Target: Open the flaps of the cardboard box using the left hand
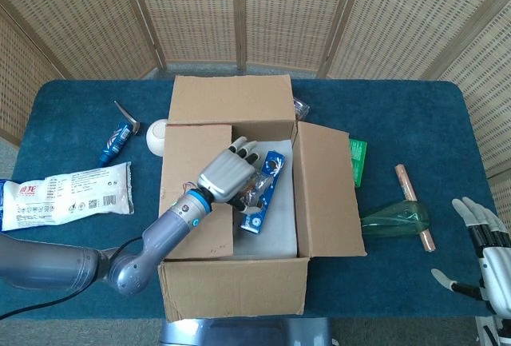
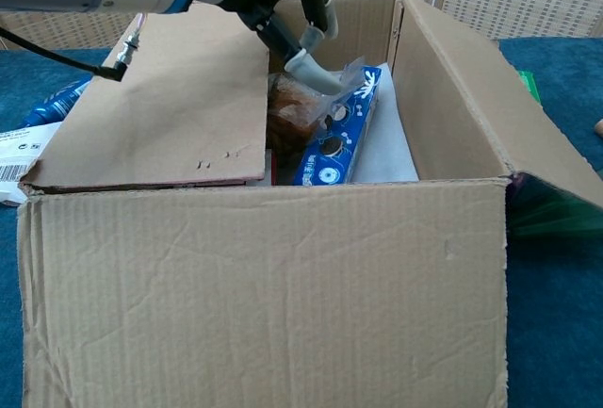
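Observation:
The cardboard box (image 1: 231, 286) (image 2: 264, 295) stands mid-table. Its left flap (image 1: 188, 170) (image 2: 160, 106) lies almost flat over the left part of the opening. The right flap (image 1: 323, 190) (image 2: 471, 97) and rear flap (image 1: 231, 98) are folded outward. My left hand (image 1: 229, 174) (image 2: 283, 3) is above the left flap's inner edge, its fingers spread and dipping past that edge into the box. Inside lie a blue packet (image 1: 262, 190) (image 2: 339, 130) and a brown snack bag (image 2: 287, 116). My right hand (image 1: 483, 258) hangs at the lower right, fingers apart and holding nothing.
Left of the box lie a blue tube (image 1: 118, 140), a white bowl (image 1: 156, 137) and a white packet (image 1: 68, 194). Right of it are a green packet (image 1: 358, 158), a green bottle (image 1: 395, 222) and a copper rod (image 1: 415, 206).

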You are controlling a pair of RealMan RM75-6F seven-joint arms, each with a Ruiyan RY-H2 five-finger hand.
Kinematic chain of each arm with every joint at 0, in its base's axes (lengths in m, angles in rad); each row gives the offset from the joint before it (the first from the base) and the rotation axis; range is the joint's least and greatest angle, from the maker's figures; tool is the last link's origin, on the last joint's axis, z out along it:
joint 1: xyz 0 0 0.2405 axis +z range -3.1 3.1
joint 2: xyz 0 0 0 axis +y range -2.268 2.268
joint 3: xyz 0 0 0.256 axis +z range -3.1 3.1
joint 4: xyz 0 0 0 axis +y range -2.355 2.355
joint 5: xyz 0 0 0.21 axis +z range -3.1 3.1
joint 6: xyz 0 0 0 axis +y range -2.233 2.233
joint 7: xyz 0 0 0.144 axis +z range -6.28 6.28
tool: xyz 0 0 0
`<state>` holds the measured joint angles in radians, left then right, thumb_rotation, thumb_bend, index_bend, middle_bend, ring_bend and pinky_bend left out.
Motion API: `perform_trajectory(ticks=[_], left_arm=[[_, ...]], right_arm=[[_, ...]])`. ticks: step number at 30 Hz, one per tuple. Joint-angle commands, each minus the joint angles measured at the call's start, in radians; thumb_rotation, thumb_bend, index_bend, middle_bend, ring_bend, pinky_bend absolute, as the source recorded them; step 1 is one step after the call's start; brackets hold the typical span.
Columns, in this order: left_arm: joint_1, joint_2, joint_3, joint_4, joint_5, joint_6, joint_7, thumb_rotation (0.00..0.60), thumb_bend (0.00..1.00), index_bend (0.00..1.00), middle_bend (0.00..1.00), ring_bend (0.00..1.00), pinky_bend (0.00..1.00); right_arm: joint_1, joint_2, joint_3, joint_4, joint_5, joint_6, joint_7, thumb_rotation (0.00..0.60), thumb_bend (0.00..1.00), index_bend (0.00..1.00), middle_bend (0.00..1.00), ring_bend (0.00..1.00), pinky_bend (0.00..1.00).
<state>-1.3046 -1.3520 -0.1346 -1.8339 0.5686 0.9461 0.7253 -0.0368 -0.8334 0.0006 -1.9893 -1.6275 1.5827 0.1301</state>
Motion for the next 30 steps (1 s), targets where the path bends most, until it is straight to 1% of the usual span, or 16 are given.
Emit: perform_trajectory(ticks=[1,8,11,15,18,19,21,24,26,28,30], left_arm=[[-0.013,-0.014,0.001,0.008,-0.022,0.0,0.015,0.29,0.0,0.6,0.25,0.09,0.07],[-0.031,-0.027,0.005,0.013,-0.056,0.003,0.032,0.29,0.0,0.61,0.27,0.11,0.12],[-0.038,-0.026,0.012,0.011,-0.068,0.002,0.046,0.286,0.0,0.61,0.35,0.2,0.22],[-0.043,-0.022,0.02,0.009,-0.08,0.004,0.055,0.287,0.0,0.61,0.44,0.28,0.26],[-0.044,-0.02,0.023,0.008,-0.076,0.006,0.057,0.287,0.0,0.62,0.51,0.35,0.36],[-0.044,-0.019,0.023,0.007,-0.075,0.008,0.056,0.288,0.0,0.62,0.53,0.37,0.37],[-0.044,-0.018,0.022,0.005,-0.07,0.011,0.053,0.289,0.0,0.63,0.56,0.39,0.36],[-0.043,-0.01,0.022,-0.001,-0.055,0.019,0.054,0.291,0.0,0.63,0.6,0.4,0.29],[-0.041,-0.003,0.022,-0.007,-0.046,0.022,0.053,0.289,0.0,0.63,0.64,0.41,0.31],[-0.039,0.006,0.023,-0.015,-0.04,0.026,0.055,0.287,0.0,0.64,0.69,0.43,0.36],[-0.037,0.018,0.023,-0.026,-0.038,0.029,0.055,0.288,0.0,0.64,0.71,0.44,0.37]], right_arm=[[0.0,0.001,0.001,0.0,0.001,0.001,0.003,0.6,0.0,0.0,0.0,0.0,0.0],[0.0,0.004,0.001,0.001,0.001,0.0,0.012,0.6,0.0,0.0,0.0,0.0,0.0],[0.0,0.006,0.002,0.002,0.003,0.002,0.014,0.6,0.0,0.0,0.0,0.0,0.0],[0.0,0.006,0.001,0.002,0.001,0.001,0.016,0.6,0.0,0.0,0.0,0.0,0.0],[0.0,0.006,0.001,0.001,0.0,0.003,0.015,0.6,0.0,0.0,0.0,0.0,0.0],[-0.001,0.006,0.002,0.001,0.0,0.003,0.015,0.6,0.0,0.0,0.0,0.0,0.0],[-0.001,0.006,0.002,0.001,0.0,0.004,0.016,0.6,0.0,0.0,0.0,0.0,0.0],[0.0,0.006,0.002,0.002,0.001,0.004,0.016,0.6,0.0,0.0,0.0,0.0,0.0],[0.0,0.006,0.002,0.002,0.001,0.003,0.017,0.6,0.0,0.0,0.0,0.0,0.0],[0.001,0.006,0.002,0.002,0.001,0.002,0.015,0.6,0.0,0.0,0.0,0.0,0.0],[0.0,0.006,0.002,0.001,0.0,0.002,0.014,0.6,0.0,0.0,0.0,0.0,0.0]])
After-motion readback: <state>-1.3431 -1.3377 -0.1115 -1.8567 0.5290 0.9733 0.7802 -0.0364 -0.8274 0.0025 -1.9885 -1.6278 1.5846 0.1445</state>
